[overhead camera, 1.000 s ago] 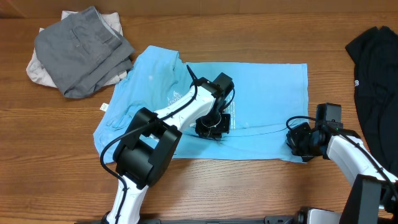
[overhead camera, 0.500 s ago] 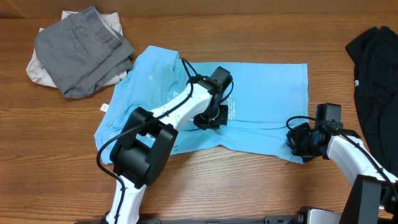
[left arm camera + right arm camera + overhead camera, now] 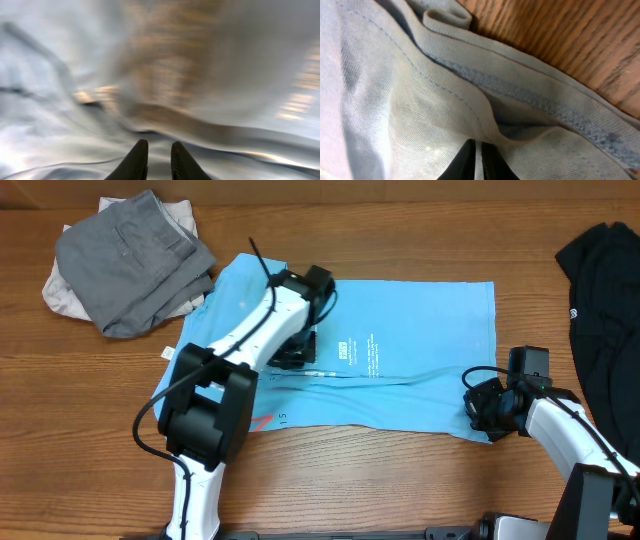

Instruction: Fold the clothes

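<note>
The light blue shirt (image 3: 420, 320) lies spread across the middle of the table (image 3: 400, 490), with a long crease running across its lower half. The left gripper (image 3: 292, 358) is over the shirt's left part near the white print, its fingers (image 3: 137, 161) a narrow gap apart in a blurred wrist view. The right gripper (image 3: 478, 408) sits at the shirt's lower right corner, its fingers (image 3: 465, 161) pinched together on a fold of blue cloth beside the hem; a grey pile (image 3: 130, 255) lies far left and a black garment (image 3: 600, 280) far right.
</note>
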Controlling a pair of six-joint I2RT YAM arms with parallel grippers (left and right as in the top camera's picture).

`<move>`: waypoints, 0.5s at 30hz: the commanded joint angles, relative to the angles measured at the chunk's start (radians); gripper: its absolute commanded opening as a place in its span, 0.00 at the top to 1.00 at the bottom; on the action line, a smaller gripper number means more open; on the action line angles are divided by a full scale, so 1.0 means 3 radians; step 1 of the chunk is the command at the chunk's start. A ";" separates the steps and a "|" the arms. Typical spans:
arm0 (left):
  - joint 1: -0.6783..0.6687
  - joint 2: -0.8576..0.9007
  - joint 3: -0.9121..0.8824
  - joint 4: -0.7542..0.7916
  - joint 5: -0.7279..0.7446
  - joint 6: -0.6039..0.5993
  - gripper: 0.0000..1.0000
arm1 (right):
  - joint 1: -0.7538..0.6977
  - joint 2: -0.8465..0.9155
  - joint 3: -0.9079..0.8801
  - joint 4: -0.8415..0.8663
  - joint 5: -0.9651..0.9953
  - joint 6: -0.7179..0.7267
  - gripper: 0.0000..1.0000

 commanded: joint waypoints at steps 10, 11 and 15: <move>0.0693 0.0051 0.0060 -0.0603 -0.0076 -0.0001 0.89 | -0.0641 0.0031 0.0081 -0.0425 0.0317 0.0017 0.94; 0.0693 0.0045 0.0060 -0.0640 -0.0071 -0.0003 0.89 | -0.0654 0.0020 0.0106 -0.0465 0.0309 0.0015 0.95; 0.0605 -0.0010 0.0060 -0.0752 0.0093 -0.0025 0.92 | -0.0665 -0.0122 0.0215 -0.0657 0.0309 0.0009 0.96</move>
